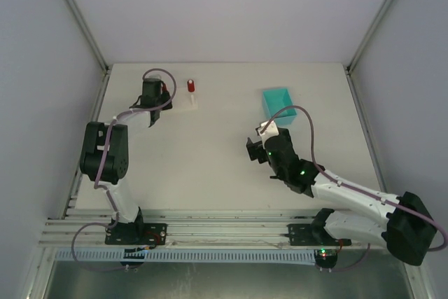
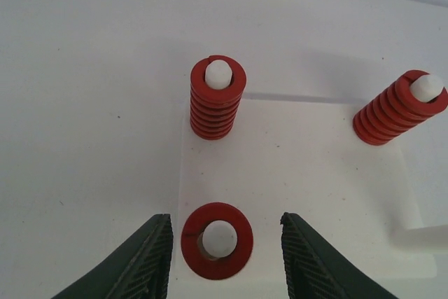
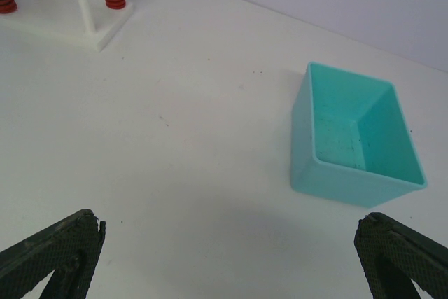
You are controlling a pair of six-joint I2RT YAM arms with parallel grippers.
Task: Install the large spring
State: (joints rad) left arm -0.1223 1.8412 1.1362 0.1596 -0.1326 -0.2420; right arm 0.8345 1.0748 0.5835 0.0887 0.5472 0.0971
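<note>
Under the left wrist camera I see the large spring (image 2: 192,243) end-on, a thick red coil seated over a rounded white peg (image 2: 220,237) at the near edge of a smooth white base plate (image 2: 301,173). The left gripper (image 2: 225,218) straddles it with its jaws apart, and there is a sliver of plate showing on each side, so neither of the black, cross-hatched fingers (image 2: 150,257) touches the coil. Farther back on the plate, two more red springs (image 2: 215,113) (image 2: 392,113) with flat-wound ribs stand on their own pegs, white tips poking out.

Over on the right, the right gripper (image 3: 227,243) hangs above the matte white table (image 3: 175,138) with its jaws spread wide and nothing between them. A glossy teal plastic bin (image 3: 350,138), rectangular with tapered walls, sits near it. From this wrist view I also make out one thin bare peg (image 3: 84,8) on the plate's corner.
</note>
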